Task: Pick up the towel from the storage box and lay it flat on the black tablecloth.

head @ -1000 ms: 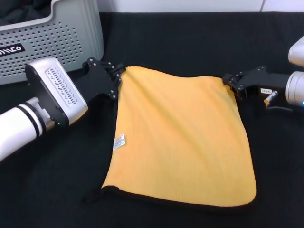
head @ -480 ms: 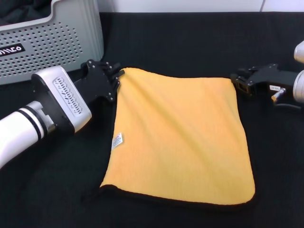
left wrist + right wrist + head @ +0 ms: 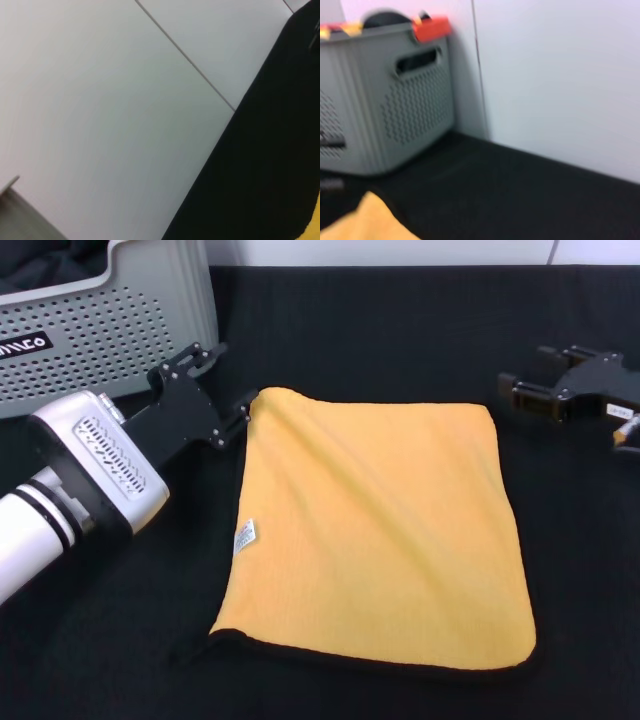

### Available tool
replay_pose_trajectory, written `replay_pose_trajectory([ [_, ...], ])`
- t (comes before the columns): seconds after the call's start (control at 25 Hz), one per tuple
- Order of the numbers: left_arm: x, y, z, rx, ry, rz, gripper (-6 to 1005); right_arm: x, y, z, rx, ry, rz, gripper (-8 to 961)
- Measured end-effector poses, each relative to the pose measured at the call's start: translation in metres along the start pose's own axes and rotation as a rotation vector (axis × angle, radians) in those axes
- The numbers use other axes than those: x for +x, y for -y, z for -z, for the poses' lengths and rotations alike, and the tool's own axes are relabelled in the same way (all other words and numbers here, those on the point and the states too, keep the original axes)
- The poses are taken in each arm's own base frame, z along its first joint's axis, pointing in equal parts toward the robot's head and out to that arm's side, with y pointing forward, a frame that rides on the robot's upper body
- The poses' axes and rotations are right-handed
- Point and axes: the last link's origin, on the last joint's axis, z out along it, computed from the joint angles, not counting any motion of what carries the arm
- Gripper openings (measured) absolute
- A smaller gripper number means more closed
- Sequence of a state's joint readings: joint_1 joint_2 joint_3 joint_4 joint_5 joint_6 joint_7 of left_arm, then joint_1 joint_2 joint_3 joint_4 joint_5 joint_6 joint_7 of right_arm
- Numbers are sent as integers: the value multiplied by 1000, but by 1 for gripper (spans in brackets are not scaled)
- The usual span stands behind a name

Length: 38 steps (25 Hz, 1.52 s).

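Observation:
The towel (image 3: pixel 375 530) lies spread on the black tablecloth (image 3: pixel 400 320), yellow-orange face up, with a white tag near its left edge and a soft ridge running from its far left corner. My left gripper (image 3: pixel 245 408) sits right at that far left corner, its tip touching the towel's edge. My right gripper (image 3: pixel 528 375) is open and empty, a short way to the right of the far right corner. The storage box (image 3: pixel 110 330) stands at the far left. A towel corner (image 3: pixel 365 220) and the box (image 3: pixel 385 100) show in the right wrist view.
A black fabric bundle (image 3: pixel 45 265) lies inside the box. A red-orange item (image 3: pixel 432 27) sits on the box's rim in the right wrist view. A white wall (image 3: pixel 125 100) rises behind the tablecloth (image 3: pixel 270 150).
My right gripper has let go of the far right corner and pulled back to the right. My left arm has drawn back to the left and tilted up. The towel has settled flatter.

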<state>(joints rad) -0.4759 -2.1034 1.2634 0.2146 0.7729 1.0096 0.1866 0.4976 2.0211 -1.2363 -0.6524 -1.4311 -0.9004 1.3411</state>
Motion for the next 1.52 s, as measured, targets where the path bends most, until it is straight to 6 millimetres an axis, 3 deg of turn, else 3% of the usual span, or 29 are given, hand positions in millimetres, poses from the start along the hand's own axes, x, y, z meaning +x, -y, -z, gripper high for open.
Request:
replay_pose_trajectory([
  [0.12,0,-2,2,-8,-4,39,589,-2,-1,11,-17,40,-2,596],
  [0.32,2,3,11,7,-50,228,690,-7,-6,34,-92,129,-18,705],
  [0.48,7,17,24,-18,-141,456,772,-16,-16,57,-203,237,-9,702],
  [0.64,23,26,38,-166,-262,673,876,-26,-30,80,-350,338,22,699],
  [0.88,66,29,56,-566,-427,781,874,-40,-58,95,-625,362,105,695],
  [0.92,66,29,56,-566,-427,781,873,-42,-63,98,-673,359,121,694],
  [0.96,81,29,64,-684,-489,791,873,-44,-67,99,-708,356,132,693],
  [1.04,91,31,70,-747,-543,786,872,-49,-73,100,-763,349,157,692],
  [1.24,104,34,80,-819,-636,774,871,-55,-82,97,-818,313,186,692],
  [1.52,107,30,79,-821,-649,781,870,-56,-89,92,-856,285,194,692],
])
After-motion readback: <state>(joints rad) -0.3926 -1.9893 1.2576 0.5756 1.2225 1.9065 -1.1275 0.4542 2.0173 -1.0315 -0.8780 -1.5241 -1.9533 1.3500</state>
